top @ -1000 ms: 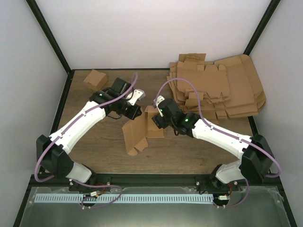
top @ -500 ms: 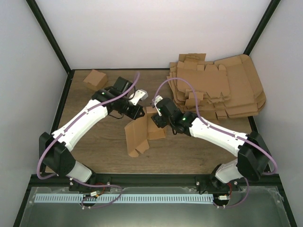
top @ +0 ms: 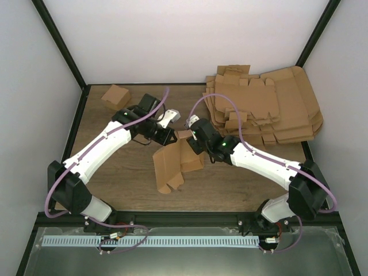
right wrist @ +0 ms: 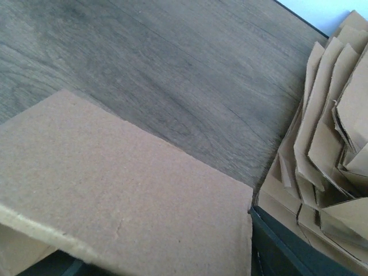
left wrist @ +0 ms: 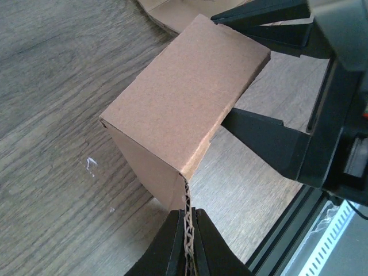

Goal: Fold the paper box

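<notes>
Two grippers are working a half-folded paper box (top: 172, 164) at mid-table.
The left gripper (left wrist: 187, 244) is pinching the box's corrugated edge, jaws clamped on it. The right gripper (left wrist: 217, 68) is straddling the raised panel, fingers apart on either side; whether they are pressing it, I cannot tell. The box is held up above the wooden table (top: 115, 172) between both arms.

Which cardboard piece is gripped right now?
The half-folded box mid-table, pinched by the left gripper; the small folded box and blank stack lie untouched.
</notes>
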Controlling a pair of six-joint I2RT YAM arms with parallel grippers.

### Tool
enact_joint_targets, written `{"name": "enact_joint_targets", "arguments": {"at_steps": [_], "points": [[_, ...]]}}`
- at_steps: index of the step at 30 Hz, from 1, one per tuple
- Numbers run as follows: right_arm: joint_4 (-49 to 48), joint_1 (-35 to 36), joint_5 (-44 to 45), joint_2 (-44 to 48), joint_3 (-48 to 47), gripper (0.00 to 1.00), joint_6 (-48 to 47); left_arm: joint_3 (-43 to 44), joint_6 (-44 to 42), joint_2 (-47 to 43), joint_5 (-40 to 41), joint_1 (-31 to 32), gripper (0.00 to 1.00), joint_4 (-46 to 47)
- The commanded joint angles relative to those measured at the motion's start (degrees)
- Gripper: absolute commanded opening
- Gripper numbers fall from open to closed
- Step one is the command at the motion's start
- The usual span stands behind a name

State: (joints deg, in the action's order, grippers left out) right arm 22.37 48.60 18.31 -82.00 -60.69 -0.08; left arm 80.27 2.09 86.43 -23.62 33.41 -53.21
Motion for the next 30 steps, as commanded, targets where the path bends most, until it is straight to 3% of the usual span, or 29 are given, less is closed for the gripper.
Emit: {"name": "enact_joint_targets", "arguments": {"at_steps": [1,12,24,30], "points": [[-4.5,2.65,2.09,0.6,0.92,0.53,0.18,2.73,2.58,0.34,-5.27,0.7,0.04,5.8],[-14.98,8.55,7.98,1.04,6.9,0.46,-3.93,5.86,2.81,3.22,-5.83,0.65,0.04,3.33],[-15.77,14.4,6.08,4.76,10.66,0.43,-2.28,7.53,2.22,7.38,-5.93,0.59,0.04,1.51],[-17.62,14.46,-0.08,9.25,14.58,0.44,-0.14,8.7,-2.26,9.63,-6.62,0.6,0.04,-1.73]]}}
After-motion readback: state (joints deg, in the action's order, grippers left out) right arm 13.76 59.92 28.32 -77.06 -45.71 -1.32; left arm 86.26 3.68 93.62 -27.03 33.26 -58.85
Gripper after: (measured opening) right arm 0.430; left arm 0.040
